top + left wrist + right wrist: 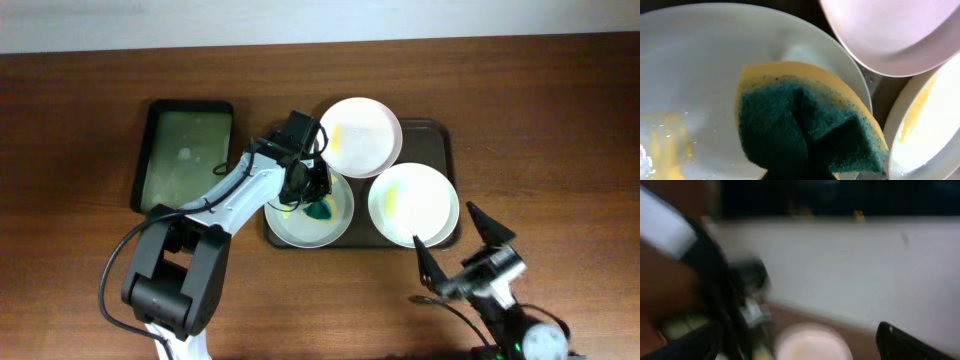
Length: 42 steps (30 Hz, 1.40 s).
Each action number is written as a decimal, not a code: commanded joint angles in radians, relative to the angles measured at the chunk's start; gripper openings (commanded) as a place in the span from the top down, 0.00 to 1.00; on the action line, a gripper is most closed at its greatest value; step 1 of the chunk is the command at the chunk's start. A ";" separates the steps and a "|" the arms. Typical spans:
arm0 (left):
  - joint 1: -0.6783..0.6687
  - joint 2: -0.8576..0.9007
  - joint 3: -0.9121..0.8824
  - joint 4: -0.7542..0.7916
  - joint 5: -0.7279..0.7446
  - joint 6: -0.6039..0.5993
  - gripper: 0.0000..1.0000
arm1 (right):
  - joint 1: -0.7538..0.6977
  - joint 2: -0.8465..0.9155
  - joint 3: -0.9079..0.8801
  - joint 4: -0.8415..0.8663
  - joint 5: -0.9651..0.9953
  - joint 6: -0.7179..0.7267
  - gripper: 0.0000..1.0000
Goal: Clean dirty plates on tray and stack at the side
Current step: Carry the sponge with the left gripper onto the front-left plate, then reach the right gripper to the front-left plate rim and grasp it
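The left gripper is clenched on a folded sponge of yellow foam with a dark green scouring face. The yellow foam lies against the eight-o'clock plate, a round white shallow plate. It sits at eight o'clock on the large dark brown rectangular tray, which has rounded corners and a low rim. In the left wrist view the sponge covers this plate's four-o'clock part, and a wet yellow smear shows toward its eight o'clock.

The twelve-o'clock plate, a matching white one, sits at the tray's twelve o'clock with its far rim out over the tray's edge. Its near rim is just beside the eight-o'clock plate. It carries a faint yellow mark on its nine-o'clock side. The four-o'clock plate, also matching, lies at the tray's four o'clock with a yellow streak on its nine-o'clock side.

The right gripper is released, its dark jaws spread wide above the tray's five-o'clock corner and pointing toward eleven o'clock. One fingertip is high above the four-o'clock plate's near rim. The right wrist view is too blurred to add more.

A smaller black tray with a green inside lies at nine o'clock from the brown tray, near but apart from it. Both rest on the brown wooden table.
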<state>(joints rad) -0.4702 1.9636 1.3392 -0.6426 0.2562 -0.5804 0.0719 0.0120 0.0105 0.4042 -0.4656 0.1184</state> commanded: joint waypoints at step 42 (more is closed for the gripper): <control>-0.011 0.002 -0.011 -0.017 -0.013 -0.011 1.00 | 0.118 1.765 1.363 -1.264 -0.050 -0.013 0.16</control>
<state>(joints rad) -0.4721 1.9636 1.3312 -0.6582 0.2424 -0.5846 0.1684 1.7386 1.3018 -0.8532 -0.5472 0.1390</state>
